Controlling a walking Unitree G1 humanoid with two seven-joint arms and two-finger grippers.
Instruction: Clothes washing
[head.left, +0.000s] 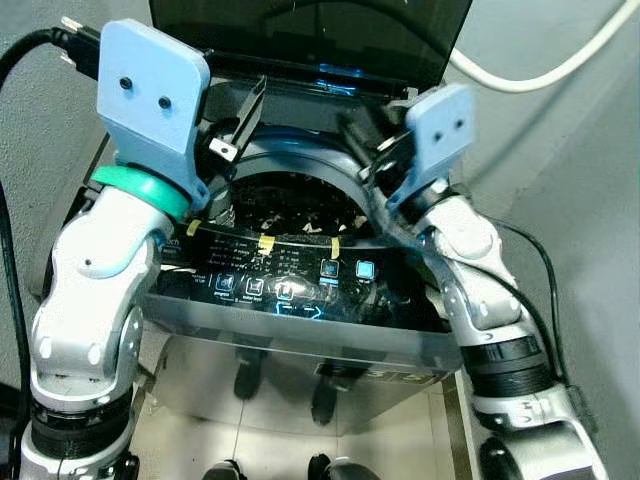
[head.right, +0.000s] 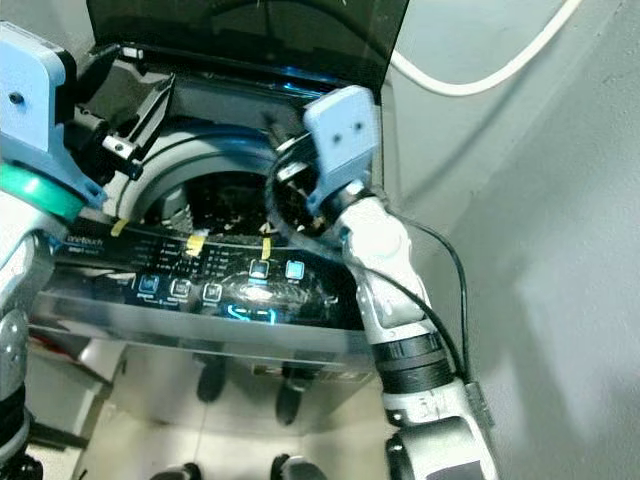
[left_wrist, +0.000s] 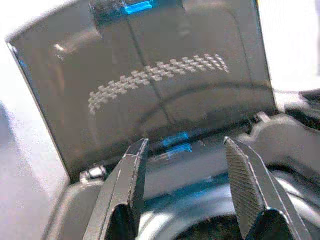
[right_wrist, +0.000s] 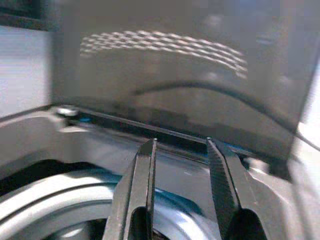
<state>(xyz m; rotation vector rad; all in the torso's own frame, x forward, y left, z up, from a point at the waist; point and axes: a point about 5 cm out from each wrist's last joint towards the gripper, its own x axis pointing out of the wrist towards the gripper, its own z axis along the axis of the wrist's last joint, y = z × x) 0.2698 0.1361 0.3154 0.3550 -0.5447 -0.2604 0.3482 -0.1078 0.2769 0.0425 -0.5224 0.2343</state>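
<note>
A top-loading washing machine stands right in front of me with its dark lid raised upright at the back. Its lit control panel runs along the front edge. The round drum is open and something dark lies inside, too dim to make out. My left gripper hovers over the drum's left rim, open and empty, pointing toward the lid. My right gripper is over the right rim, open by a narrower gap with nothing between its fingers.
A white hose curves along the grey wall at the back right. A black cable hangs at the left. My feet stand on pale floor tiles close to the machine's front.
</note>
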